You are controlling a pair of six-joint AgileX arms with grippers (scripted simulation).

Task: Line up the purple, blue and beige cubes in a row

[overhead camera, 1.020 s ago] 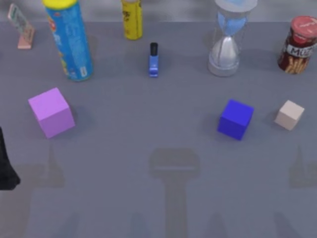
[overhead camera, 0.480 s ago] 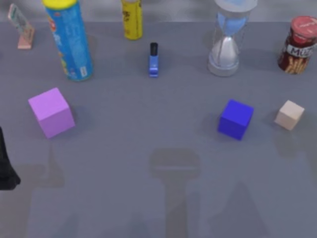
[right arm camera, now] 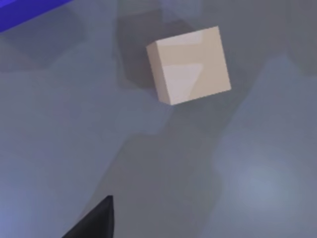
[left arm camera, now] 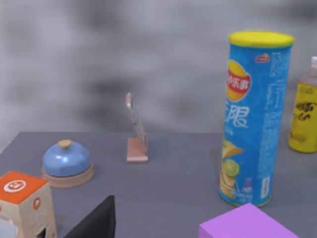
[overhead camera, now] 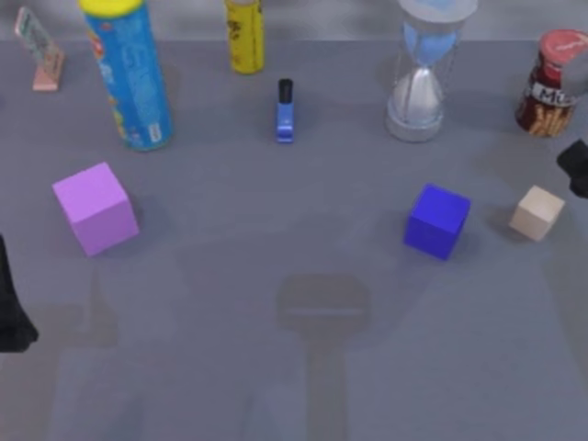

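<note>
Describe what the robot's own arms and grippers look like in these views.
Little shows. The left arm is a matte black, tapering shape at the top view's left edge; the right arm is a black blob at the right edge. Wrist views show only black pointed finger tips. No cables or markings visible.

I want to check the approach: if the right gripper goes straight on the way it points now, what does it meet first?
Most likely the beige cube, which sits ahead in the right wrist view with bare table before it. The right gripper is at the table's right edge; depth is unclear.
</note>
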